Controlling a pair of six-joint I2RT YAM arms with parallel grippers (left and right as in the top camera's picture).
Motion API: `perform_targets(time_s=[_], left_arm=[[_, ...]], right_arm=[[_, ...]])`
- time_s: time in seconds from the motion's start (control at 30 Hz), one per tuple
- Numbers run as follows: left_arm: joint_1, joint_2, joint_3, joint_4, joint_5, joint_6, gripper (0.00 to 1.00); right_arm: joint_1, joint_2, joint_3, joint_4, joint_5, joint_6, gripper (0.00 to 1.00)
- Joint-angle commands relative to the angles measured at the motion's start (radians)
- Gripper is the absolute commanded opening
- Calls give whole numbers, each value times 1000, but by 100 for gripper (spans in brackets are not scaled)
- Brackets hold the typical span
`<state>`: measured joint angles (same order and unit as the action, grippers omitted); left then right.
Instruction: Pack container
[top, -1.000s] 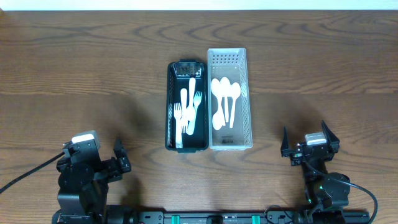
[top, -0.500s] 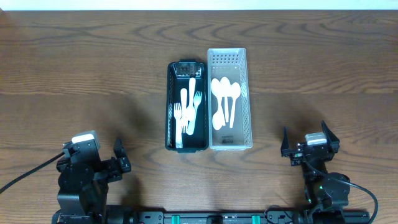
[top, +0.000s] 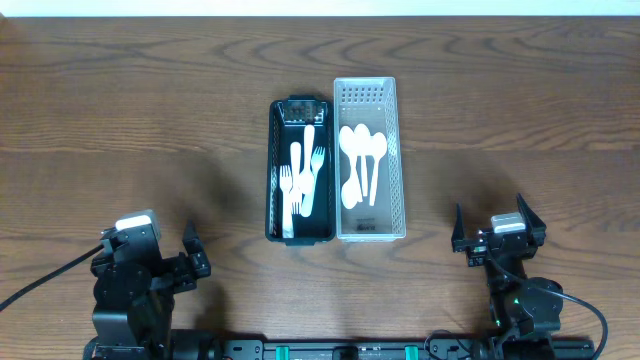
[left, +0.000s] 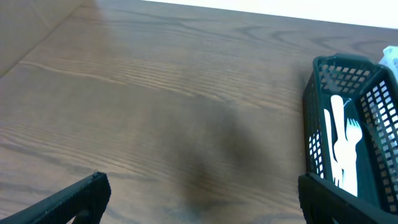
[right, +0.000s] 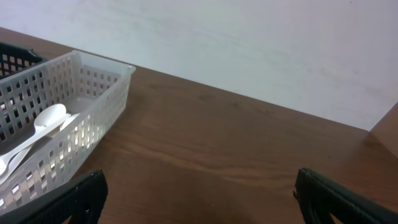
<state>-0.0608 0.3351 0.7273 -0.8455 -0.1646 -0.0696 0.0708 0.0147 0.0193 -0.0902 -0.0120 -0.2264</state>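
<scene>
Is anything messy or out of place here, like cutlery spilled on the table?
Nothing stands out. The white forks lie inside the dark basket, and the white spoons lie inside the white basket right beside it. Both baskets sit upright and parallel, and no cutlery lies loose on the table.

forks (top: 302, 180) in left basket (top: 274, 170) | spoons (top: 361, 165) in right basket (top: 400, 160) | baskets touching, mid-table (top: 120, 120)

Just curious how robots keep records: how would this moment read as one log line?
left tool: open | right tool: open | forks: in black basket | spoons: in white basket
</scene>
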Motion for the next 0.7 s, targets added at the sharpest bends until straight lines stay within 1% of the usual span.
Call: perform_targets(time_s=[0.0,0.07,0.17,0.27,0.37,0.5,0.57,0.67], left_arm=[[-2,-45,2,-36,19,16,98],[-2,-86,-8,-54,90,16,98],[-2,-165,-75,-26,156,11,98],[-2,-253,-227,101,155,-19,98],[-2,-324,-401,315,155,-43,98],[-2,-330,-578,689,154,-59,98],[-2,-333,-641,827,143,-55,98],[-2,-333,-712,943,127,-55,98]], right_arm=[[12,-10,-6,2,-3,17,99],[12,-10,-6,2,-3,17,99],[12,-10,-6,2,-3,16,99],[12,-10,-6,1,-3,17,99],[12,-10,-6,2,-3,17,99],[12,-10,-6,1,-3,16,99],[12,-10,-6,1,-3,16,99],[12,-10,-6,1,-3,17,99]])
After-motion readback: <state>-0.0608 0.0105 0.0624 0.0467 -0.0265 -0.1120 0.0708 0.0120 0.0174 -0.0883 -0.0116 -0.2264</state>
